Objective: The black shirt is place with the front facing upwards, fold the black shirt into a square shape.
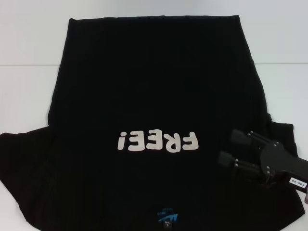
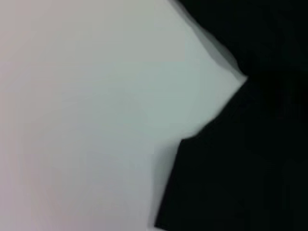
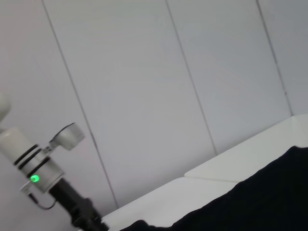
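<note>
You see the right gripper point(image 1: 230, 148) as matte black, with two blocky pads on paired rods, bright screws on its wrist plate and a white numbered label, while the left arm point(image 3: 33, 161) is white-grey with black rings and a green light.

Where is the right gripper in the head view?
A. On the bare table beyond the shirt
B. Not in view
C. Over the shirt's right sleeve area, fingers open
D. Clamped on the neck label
C: the right gripper sits over the black shirt near its right sleeve, its fingers apart and holding nothing.
</note>
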### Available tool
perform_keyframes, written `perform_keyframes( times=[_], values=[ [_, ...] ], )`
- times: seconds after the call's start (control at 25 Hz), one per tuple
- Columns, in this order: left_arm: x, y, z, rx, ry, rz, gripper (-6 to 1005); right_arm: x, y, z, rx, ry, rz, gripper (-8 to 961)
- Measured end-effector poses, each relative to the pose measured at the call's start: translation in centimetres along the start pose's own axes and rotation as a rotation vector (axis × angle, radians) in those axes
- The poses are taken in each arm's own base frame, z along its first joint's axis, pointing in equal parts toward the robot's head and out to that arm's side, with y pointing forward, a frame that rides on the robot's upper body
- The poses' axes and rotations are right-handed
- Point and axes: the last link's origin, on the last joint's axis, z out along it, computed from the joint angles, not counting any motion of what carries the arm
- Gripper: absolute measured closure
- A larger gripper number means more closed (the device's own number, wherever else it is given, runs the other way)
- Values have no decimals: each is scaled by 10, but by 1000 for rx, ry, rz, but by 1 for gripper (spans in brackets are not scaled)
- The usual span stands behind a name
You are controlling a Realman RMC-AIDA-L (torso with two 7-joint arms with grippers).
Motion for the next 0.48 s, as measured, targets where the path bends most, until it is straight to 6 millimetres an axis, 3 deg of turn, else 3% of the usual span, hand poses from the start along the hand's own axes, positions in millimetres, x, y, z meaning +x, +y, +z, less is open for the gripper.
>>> perform_keyframes(
  times=[0.2, 0.48],
  values=[
    [-5, -2, -1, -41, 29, -82, 582, 0, -1, 6, 5, -6, -26, 57],
    [12, -8, -8, -106, 90, -190, 479, 4, -1, 13, 4, 3, -54, 57]
  ],
)
